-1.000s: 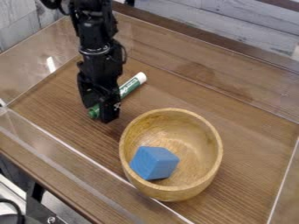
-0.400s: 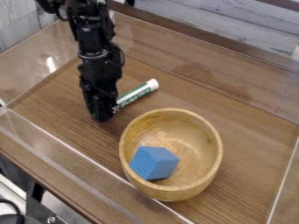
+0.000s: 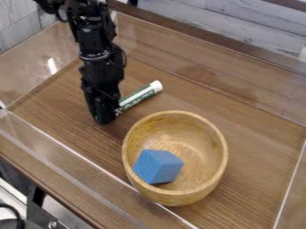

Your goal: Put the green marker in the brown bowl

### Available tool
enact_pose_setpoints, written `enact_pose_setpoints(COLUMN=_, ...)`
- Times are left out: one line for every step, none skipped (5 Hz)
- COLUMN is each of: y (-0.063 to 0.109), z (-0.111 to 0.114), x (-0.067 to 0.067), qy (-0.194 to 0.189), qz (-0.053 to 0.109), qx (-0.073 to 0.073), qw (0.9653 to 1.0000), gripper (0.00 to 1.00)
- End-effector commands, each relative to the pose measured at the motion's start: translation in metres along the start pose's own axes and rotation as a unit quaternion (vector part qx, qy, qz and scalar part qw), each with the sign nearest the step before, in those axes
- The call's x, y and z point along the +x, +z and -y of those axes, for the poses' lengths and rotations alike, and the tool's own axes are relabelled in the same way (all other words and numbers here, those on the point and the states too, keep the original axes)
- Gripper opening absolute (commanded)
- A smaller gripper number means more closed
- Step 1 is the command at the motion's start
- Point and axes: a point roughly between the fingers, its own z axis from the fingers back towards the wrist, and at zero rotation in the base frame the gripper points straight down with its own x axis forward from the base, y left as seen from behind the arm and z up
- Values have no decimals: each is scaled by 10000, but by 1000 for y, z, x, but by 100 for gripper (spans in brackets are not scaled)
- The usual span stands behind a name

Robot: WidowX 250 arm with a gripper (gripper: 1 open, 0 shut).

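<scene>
At the left and near edges, the clear plastic tray wall (image 3: 24,134) is seen standing on the wooden table (image 3: 227,89), evidently placed to keep loose items within the work area. Left of centre, the black robot arm (image 3: 89,36) is held vertically with the gripper (image 3: 107,114) pointed straight down at the table surface, a posture suited to a pick from above. The jaws are closed, and the near end of the green marker (image 3: 141,95) is taken to be pinched between them, though the contact itself is hidden behind the dark fingers. The marker is found lying flat on the table, its white barrel running from the gripper up and to the right, the far end free. It rests just left of and beyond the brown bowl (image 3: 203,125), close to the rim but apart from it, and it has not been lifted. Further right and nearer, the bowl is seen upright, with a blue cube (image 3: 157,166) resting on its floor toward the near-left side. Room beside the cube is judged sufficient for the marker. The grasp near one end is judged liable to let the barrel droop or swing when raised.
</scene>
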Motion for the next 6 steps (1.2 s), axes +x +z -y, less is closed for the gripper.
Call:
enact_pose_setpoints(y=14, z=-4, x=2, qy=66, qz=197, qx=113, qw=9997, gripper=0)
enact_pose_setpoints(y=16, z=-3, x=1, qy=89, qz=226, qx=83, qw=9997, gripper=0)
enact_pose_setpoints(y=18, z=-2, x=1, qy=106, qz=251, qx=54, qw=9996, gripper=0)
enact_pose_setpoints(y=20, z=-1, x=1, qy=122, qz=274, qx=25, qw=9995, gripper=0)
enact_pose_setpoints(y=23, z=0, x=1, qy=141, qz=296, qx=-4, qw=9995, gripper=0)
enact_pose_setpoints(y=25, z=1, x=0, qy=163, qz=310, qx=-34, qw=9994, gripper=0)
